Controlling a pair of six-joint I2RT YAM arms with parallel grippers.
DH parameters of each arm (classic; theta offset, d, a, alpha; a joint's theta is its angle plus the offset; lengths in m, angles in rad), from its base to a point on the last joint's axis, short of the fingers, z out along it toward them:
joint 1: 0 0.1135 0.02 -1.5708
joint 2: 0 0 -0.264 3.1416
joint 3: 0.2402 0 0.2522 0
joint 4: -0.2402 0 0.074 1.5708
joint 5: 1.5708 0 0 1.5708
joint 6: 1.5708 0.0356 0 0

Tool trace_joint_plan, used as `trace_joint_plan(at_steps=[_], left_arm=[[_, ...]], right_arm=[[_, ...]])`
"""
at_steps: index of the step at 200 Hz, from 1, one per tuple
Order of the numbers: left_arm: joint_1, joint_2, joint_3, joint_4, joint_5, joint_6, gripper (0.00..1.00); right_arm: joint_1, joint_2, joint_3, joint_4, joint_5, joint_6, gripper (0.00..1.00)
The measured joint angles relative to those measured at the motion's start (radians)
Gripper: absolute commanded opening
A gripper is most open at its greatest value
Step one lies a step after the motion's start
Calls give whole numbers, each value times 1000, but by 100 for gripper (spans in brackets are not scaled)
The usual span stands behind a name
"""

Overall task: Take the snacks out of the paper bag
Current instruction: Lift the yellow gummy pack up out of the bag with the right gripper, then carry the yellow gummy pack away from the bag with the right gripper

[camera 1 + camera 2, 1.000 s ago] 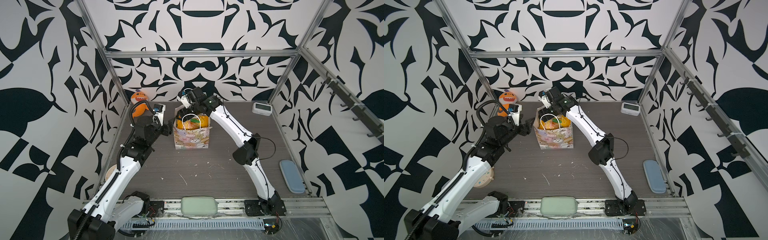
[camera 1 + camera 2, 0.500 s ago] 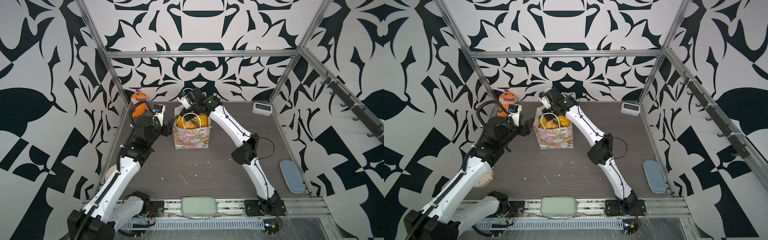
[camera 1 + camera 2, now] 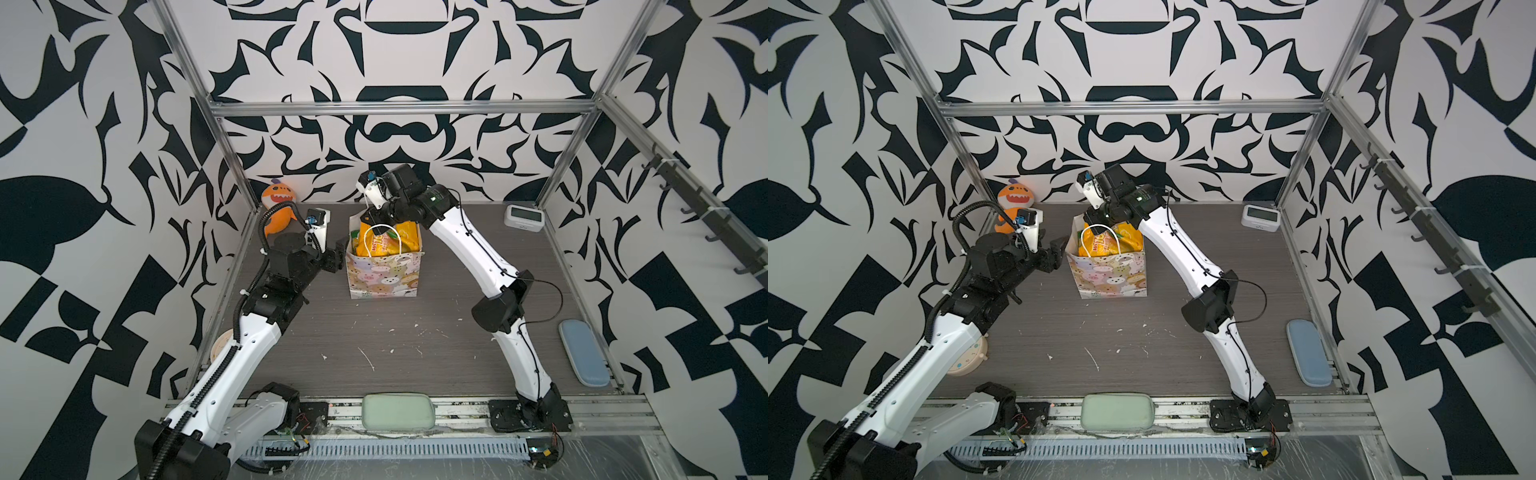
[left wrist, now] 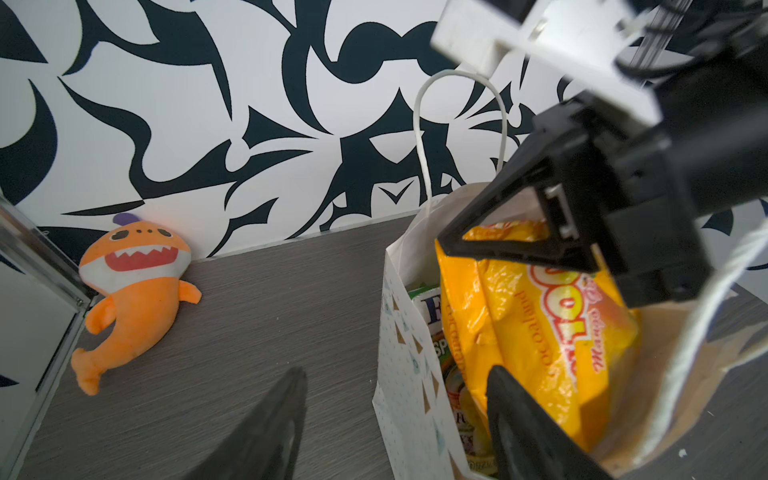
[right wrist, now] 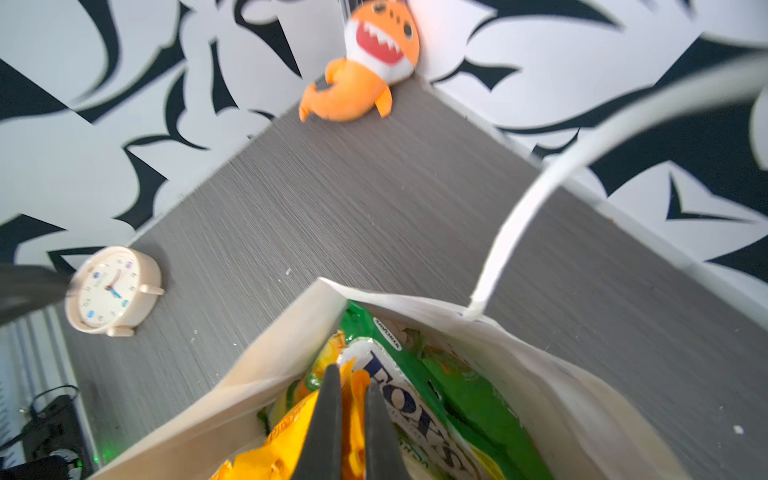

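1. Table point(image 3: 415, 332): grey wood grain, flecked with white scraps, walled by black-and-white panels.
2. Bag point(image 3: 382, 276): upright toward the back middle in both top views point(image 3: 1113, 278), mouth open, cord handles standing up.
3. Snacks point(image 3: 409, 237): all that show are inside the bag, standing on end. A yellow packet point(image 4: 540, 324) fills most of the mouth. A green packet point(image 5: 478, 399) printed FOX'S stands beside it, against the bag's left side wall.
4. Shark point(image 3: 277, 203): orange plush, lying in the back left corner, well apart from the bag.
5. Right claw point(image 5: 351, 378): reaches into the bag's mouth from above and the right, jaws pinched tight on a fold at the yellow packet's top edge.
6. Left claw point(image 4: 397, 370): jaws spread wide, held still just left of the bag, both fingers outside it. It grips nothing; whether a finger touches the wall I cannot tell.
7. Clock point(image 5: 112, 291): cream, round, at the table's left edge, partly behind the left arm in a top view point(image 3: 971, 353).
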Motion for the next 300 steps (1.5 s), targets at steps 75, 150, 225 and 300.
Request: trace_joint_plan(at_steps=[75, 150, 225, 300], left_arm=[[0, -2, 0, 19, -18, 0, 71], [0, -8, 0, 24, -22, -2, 71], [0, 15, 0, 45, -21, -8, 71], [0, 40, -1, 56, -15, -11, 72]], right_arm=[[-19, -95, 8, 69, -10, -11, 0], [-61, -109, 34, 101, 27, -21, 0], [-188, -273, 28, 151, 61, -9, 0], [-359, -585, -624, 318, 53, 45, 0]])
